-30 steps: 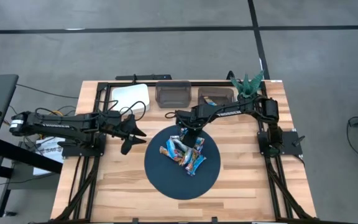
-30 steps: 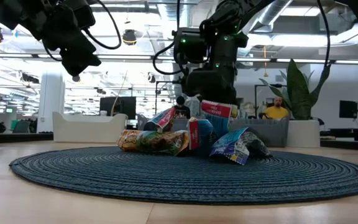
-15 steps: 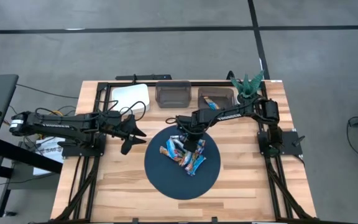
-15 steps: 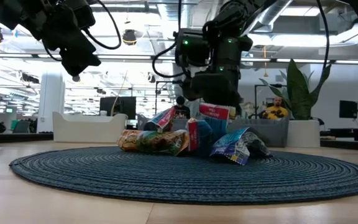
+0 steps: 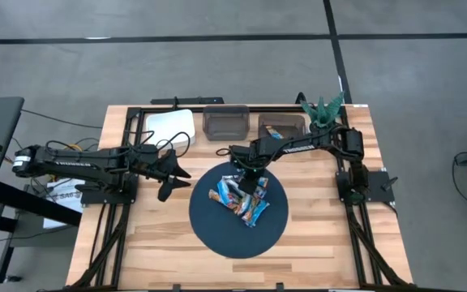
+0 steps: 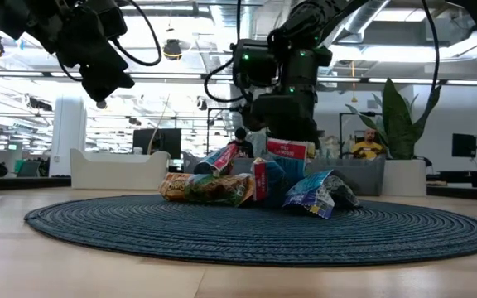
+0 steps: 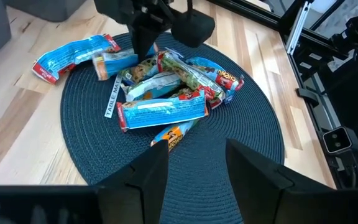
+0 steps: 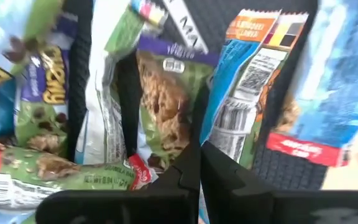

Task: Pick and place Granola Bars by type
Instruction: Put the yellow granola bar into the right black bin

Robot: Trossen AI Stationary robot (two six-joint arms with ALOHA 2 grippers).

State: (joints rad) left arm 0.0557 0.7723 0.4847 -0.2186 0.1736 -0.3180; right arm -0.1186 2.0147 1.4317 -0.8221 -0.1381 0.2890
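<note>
Several granola bars (image 5: 242, 197) lie heaped on a round dark blue woven mat (image 5: 217, 235); their wrappers are blue with red, white-blue, green-purple and orange-brown. One more bar (image 5: 274, 133) lies in a dark bin at the far edge. My right gripper (image 5: 250, 182) is down in the far side of the heap, its fingers shut (image 8: 197, 152). My left gripper (image 5: 169, 174) hovers open above the wood left of the mat. In its wrist view the heap (image 7: 160, 93) lies ahead of it, beyond its fingers. My right gripper comes at the heap from above, pointing down. Its shut fingertips (image 8: 190, 163) sit between a green-purple wrapper (image 8: 166, 99) and the edge of a white-blue wrapper (image 8: 219, 134). The tips hide which edge they pinch. The bars still rest in the heap on the mat.
Along the far edge stand a white tray (image 5: 173, 126), two dark bins (image 5: 224, 122) (image 5: 292, 122) and a green plant figure (image 5: 323, 109). A blue bar with red ends (image 7: 73, 53) lies at the mat's rim, partly on the wood. Bare wood shows near and to both sides.
My right gripper shut its fingers in the far side of the heap. The upright red-topped wrapper under it still stands. The mat and heap shifted slightly across the low view.
</note>
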